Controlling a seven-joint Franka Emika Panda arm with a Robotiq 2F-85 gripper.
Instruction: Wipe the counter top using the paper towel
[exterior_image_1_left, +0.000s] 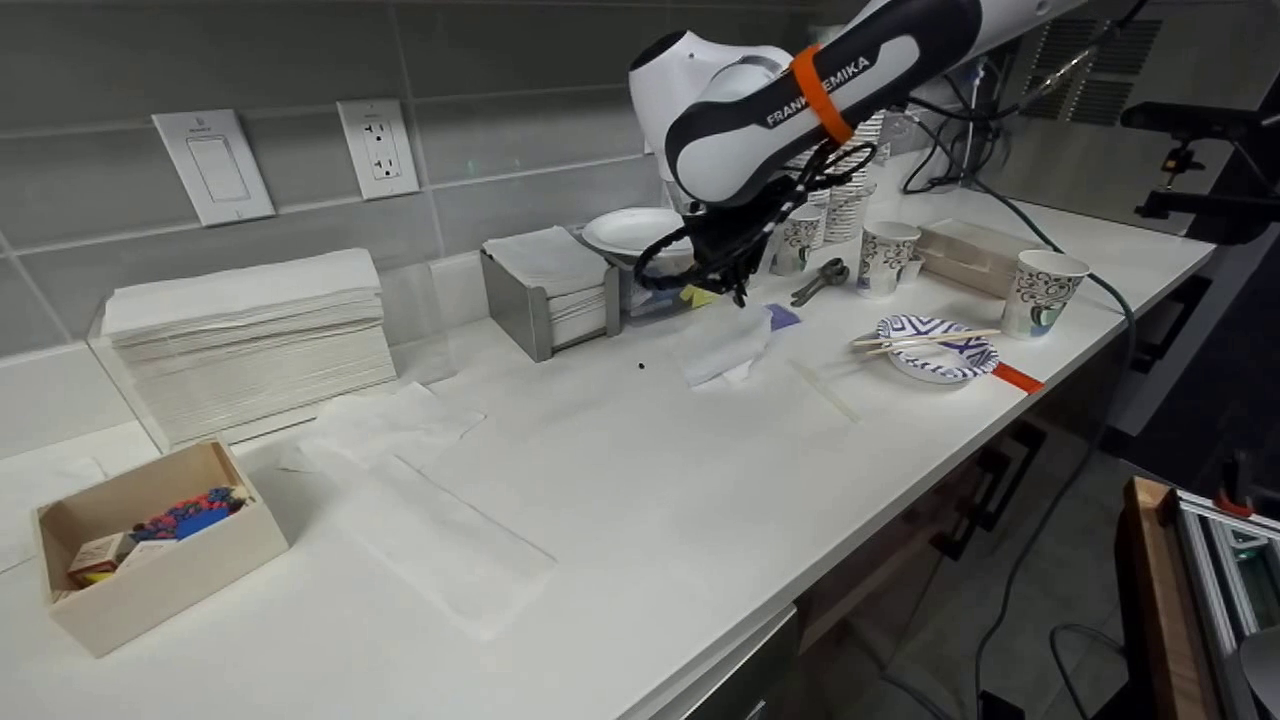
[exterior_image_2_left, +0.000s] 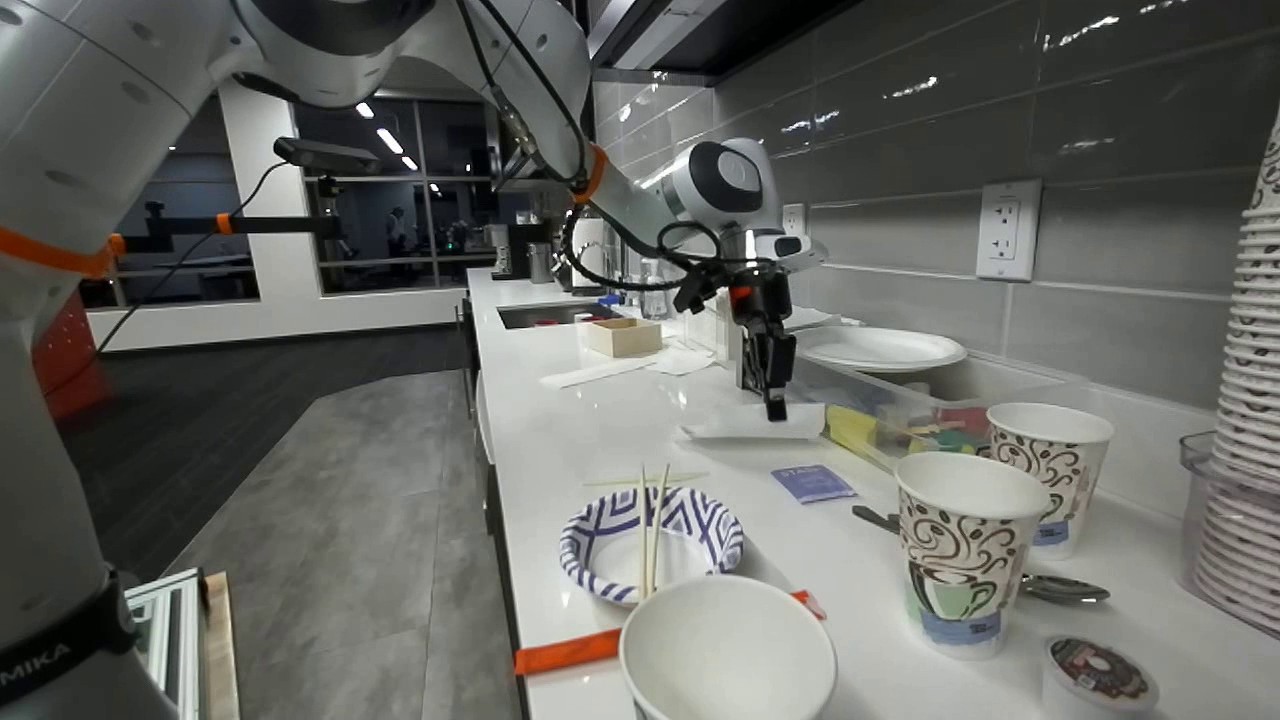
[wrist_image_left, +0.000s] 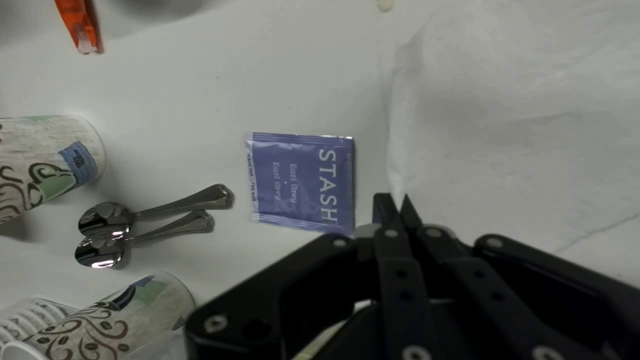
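The white paper towel (exterior_image_1_left: 722, 347) lies on the white counter top (exterior_image_1_left: 620, 480), crumpled and raised at one edge. It also shows in an exterior view (exterior_image_2_left: 740, 428) and fills the right of the wrist view (wrist_image_left: 515, 130). My gripper (exterior_image_1_left: 738, 296) points down at the towel's back edge; it shows also in an exterior view (exterior_image_2_left: 775, 410). In the wrist view the black fingertips (wrist_image_left: 396, 202) are nearly together, with a fold of the towel pinched between them. The towel's part below the fingers is hidden in that view.
A purple tea packet (wrist_image_left: 302, 182) lies beside the towel, near two spoons (wrist_image_left: 150, 220). Paper cups (exterior_image_2_left: 970, 550), a patterned bowl (exterior_image_2_left: 590, 540) with chopsticks and a clear bin (exterior_image_2_left: 880, 420) stand around. Loose towels (exterior_image_1_left: 430, 530), a wooden box (exterior_image_1_left: 180, 580) and towel stacks (exterior_image_1_left: 250, 350) lie farther along.
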